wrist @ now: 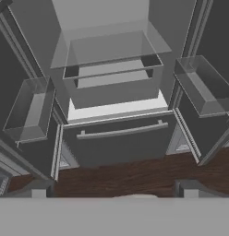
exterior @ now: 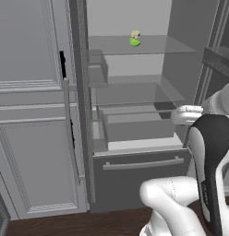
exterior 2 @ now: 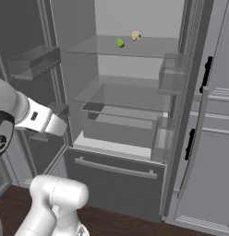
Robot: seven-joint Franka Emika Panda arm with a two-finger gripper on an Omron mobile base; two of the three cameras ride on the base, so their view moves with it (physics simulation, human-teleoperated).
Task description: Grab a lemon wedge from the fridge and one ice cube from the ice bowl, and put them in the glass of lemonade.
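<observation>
**Arm held back from the open fridge, wedge up on the top shelf**

While the fridge [exterior: 135,179] stands open with both doors swung wide, I have the arm folded back in front of it, forearm reaching across at about the height of the lower glass shelf. In the hand view the gripper [wrist: 114,191] looks forward and down at the bottom drawer [wrist: 117,143] and the dark wood floor [wrist: 130,175]. Its two finger tips [wrist: 39,190] sit far apart at the bottom corners, so the jaws are spread wide with nothing between them.

Ahead of the jaws runs the drawer's long grey bar handle [wrist: 122,130], lying crosswise. Above that are the white ledge and the stacked glass shelves, and door bins [wrist: 31,110] flank the jaws on either side. Nothing stands between the jaws and the fridge interior.

The lemon wedge [exterior: 134,42] lies well above and beyond the jaws, on the top glass shelf [exterior 2: 148,48], around the middle of its depth. A small beige-yellow lump [exterior 2: 135,35] sits just beside it; I cannot tell whether the two touch. The wedge is too small for me to make out its long axis or which way it points.

A light grey panelled cabinet [exterior: 28,115] with black handles adjoins the fridge.
</observation>
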